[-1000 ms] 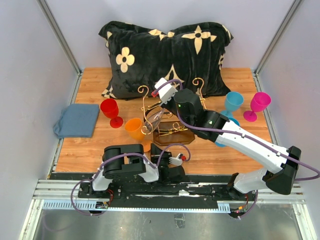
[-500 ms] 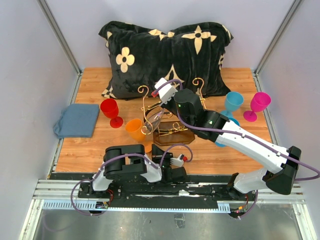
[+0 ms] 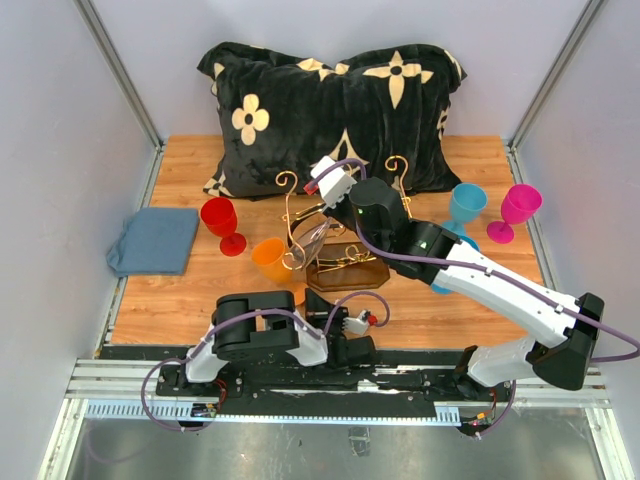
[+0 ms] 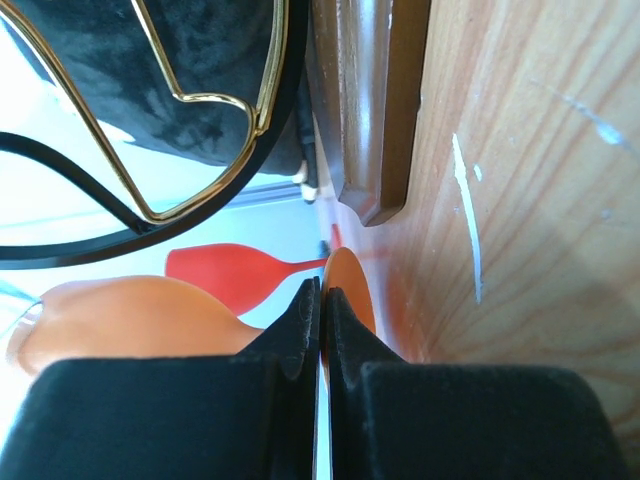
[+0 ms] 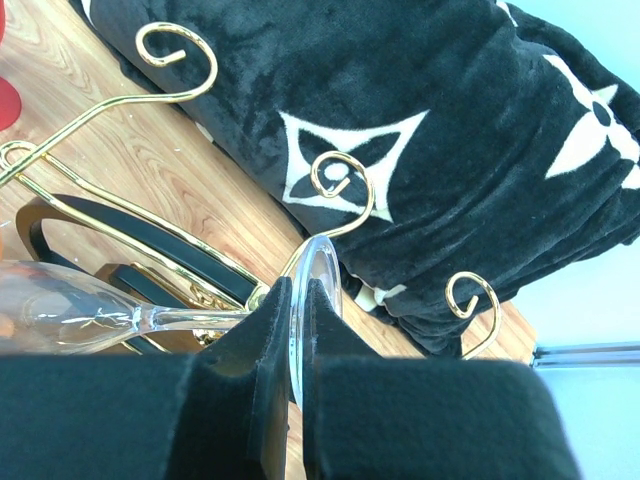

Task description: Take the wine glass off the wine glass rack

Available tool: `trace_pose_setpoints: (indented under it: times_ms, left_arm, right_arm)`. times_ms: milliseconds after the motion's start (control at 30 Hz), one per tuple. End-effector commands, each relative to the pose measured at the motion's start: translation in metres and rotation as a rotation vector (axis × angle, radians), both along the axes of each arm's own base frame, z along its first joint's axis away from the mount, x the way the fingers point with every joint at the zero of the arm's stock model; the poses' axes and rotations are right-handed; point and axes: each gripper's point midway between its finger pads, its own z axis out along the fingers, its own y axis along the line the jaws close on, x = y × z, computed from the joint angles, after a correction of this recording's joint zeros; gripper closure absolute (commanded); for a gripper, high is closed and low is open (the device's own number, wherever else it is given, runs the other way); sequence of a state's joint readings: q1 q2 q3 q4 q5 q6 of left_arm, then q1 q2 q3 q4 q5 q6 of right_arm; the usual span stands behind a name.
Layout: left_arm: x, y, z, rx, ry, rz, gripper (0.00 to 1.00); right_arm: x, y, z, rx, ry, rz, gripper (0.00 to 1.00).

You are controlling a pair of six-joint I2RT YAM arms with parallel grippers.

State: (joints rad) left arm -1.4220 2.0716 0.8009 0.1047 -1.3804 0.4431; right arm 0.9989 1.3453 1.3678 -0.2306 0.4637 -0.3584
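Observation:
The wine glass rack point(image 3: 345, 268) is a gold wire stand with curled arms and black rails on a dark brown base, at the table's middle. A clear wine glass point(image 3: 306, 243) lies tilted across it, bowl toward the near left. My right gripper point(image 3: 322, 212) reaches in over the rack. In the right wrist view the gripper point(image 5: 297, 290) is shut on the glass's round foot point(image 5: 322, 270); the stem point(image 5: 190, 318) and bowl point(image 5: 60, 310) run left over a black rail point(image 5: 140, 235). My left gripper point(image 3: 355, 322) is shut on the orange cup's foot near the front edge, also in its wrist view point(image 4: 320, 300).
A black pillow point(image 3: 330, 110) with cream flowers lies behind the rack. A red glass point(image 3: 220, 222) and an orange cup point(image 3: 270, 258) stand to the rack's left, a blue cup point(image 3: 465, 205) and a magenta glass point(image 3: 518, 208) to the right. A blue cloth point(image 3: 155, 240) lies far left.
My left arm has shifted slightly to the right at the front edge. The right gripper and the glass have stayed almost in place.

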Motion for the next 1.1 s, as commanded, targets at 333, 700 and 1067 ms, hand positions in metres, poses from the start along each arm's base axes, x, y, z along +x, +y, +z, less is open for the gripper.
trace_pose_setpoints:
  times_ms: [333, 700, 1067]
  left_arm:
    - [-0.029, -0.044, -0.076, -0.358, 0.171, -0.068, 0.99]
    - [-0.037, -0.054, -0.091, -0.408, 0.198, -0.042, 1.00]
    - [-0.059, -0.056, -0.113, -0.487, 0.303, -0.008, 1.00]
  right_arm:
    - [0.008, -0.008, -0.026, -0.054, 0.064, -0.037, 0.99]
    - [0.007, -0.009, -0.027, -0.058, 0.064, -0.037, 0.99]
    - [0.008, -0.010, -0.025, -0.059, 0.059, -0.039, 0.99]
